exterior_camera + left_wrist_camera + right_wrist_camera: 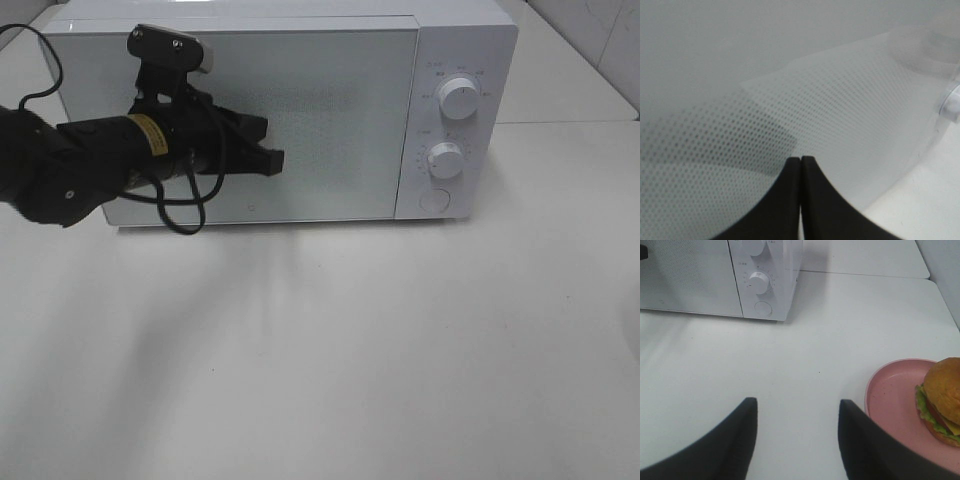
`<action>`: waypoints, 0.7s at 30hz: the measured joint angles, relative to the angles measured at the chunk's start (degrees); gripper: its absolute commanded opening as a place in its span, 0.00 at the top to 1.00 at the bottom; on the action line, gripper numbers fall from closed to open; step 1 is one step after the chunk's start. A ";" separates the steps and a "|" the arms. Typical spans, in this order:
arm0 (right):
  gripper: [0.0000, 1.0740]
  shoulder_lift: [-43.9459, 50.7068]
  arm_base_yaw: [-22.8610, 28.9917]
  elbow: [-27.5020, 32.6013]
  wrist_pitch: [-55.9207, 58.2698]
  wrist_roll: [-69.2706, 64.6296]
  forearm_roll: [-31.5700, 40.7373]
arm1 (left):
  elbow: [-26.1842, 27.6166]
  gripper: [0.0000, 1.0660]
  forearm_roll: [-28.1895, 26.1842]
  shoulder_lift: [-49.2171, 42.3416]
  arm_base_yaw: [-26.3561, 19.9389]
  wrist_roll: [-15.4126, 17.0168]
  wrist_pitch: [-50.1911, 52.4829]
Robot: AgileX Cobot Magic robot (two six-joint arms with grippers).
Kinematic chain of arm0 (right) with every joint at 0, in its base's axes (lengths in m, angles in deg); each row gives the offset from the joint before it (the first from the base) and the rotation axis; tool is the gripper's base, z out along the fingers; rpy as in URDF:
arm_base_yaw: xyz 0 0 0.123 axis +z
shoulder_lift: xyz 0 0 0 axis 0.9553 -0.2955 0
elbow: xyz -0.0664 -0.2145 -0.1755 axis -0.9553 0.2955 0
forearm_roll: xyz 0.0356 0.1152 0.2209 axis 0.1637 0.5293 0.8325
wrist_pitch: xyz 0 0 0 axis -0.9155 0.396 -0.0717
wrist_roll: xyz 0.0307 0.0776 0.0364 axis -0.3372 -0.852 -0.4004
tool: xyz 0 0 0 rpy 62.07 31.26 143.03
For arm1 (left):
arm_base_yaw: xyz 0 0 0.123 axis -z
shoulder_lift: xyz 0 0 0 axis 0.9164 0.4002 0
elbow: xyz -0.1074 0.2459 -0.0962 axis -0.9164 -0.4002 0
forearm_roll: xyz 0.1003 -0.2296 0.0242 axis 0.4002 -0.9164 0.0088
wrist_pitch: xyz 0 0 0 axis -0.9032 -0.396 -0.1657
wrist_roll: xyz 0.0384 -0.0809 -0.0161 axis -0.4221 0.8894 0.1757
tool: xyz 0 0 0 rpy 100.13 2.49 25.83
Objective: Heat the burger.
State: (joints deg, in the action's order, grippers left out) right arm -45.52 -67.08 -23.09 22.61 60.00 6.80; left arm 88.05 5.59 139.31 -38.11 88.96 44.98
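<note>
The burger point(943, 399) sits on a pink plate point(895, 405) on the white tabletop point(805, 355), seen only from the right wrist, well apart from the microwave point(280, 110) standing at the tabletop's far edge. The right end effector point(797, 440) hangs released above bare tabletop, its jaws spread wide and empty. The left end effector point(272, 160) is clenched, jaws pressed together on nothing, its tips close against the microwave's closed door point(300, 120).
</note>
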 measured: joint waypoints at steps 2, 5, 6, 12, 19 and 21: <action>0.52 0.00 0.00 0.00 0.00 0.00 0.00 | 3.04 1.00 1.32 1.55 1.43 -0.11 -0.63; 0.52 0.00 0.00 0.00 0.00 0.00 0.00 | 5.96 1.00 2.52 2.98 3.04 -0.11 -0.69; 0.52 0.00 0.00 0.00 0.00 0.00 0.00 | 5.96 1.00 2.52 2.98 3.04 -0.11 -0.69; 0.52 0.00 0.00 0.00 0.00 0.00 0.00 | 9.74 1.00 0.29 4.18 5.84 0.34 -1.43; 0.52 0.00 0.00 0.00 0.00 0.00 0.00 | 11.17 1.00 -0.92 4.30 7.05 0.40 -2.06; 0.52 0.00 0.00 0.00 0.00 0.00 0.00 | 11.46 1.00 -1.32 4.07 7.56 0.34 -2.75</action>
State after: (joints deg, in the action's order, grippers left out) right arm -45.52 -67.08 -23.09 22.61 60.00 6.80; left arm 99.51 4.27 143.37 -30.54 89.30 42.23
